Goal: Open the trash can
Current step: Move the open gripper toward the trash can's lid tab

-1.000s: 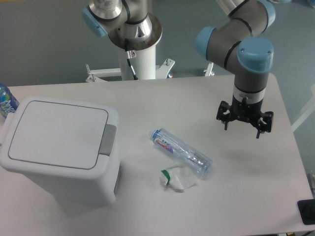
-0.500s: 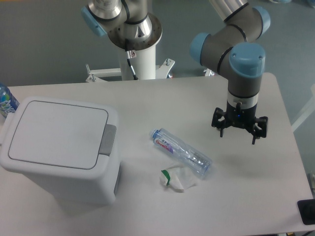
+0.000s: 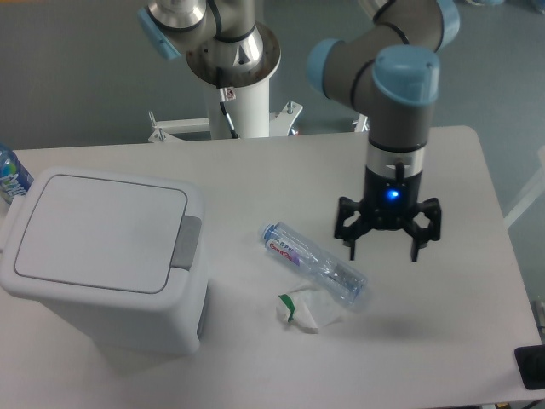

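Observation:
The trash can is a large white boxy bin at the left of the table. Its flat lid is shut and the grey push latch sits at the lid's right edge. My gripper hangs above the table to the right of the bin, far from the latch. Its fingers are spread open and hold nothing. It is just right of a clear plastic bottle that lies on its side.
A crumpled white wrapper with a green mark lies below the bottle. A blue-labelled bottle stands behind the bin at the far left. The arm's white base post stands at the table's back edge.
My gripper has moved left and toward the front of the table, from the right side to just beside the lying bottle. It has stayed open. The bin, bottle and wrapper have not moved.

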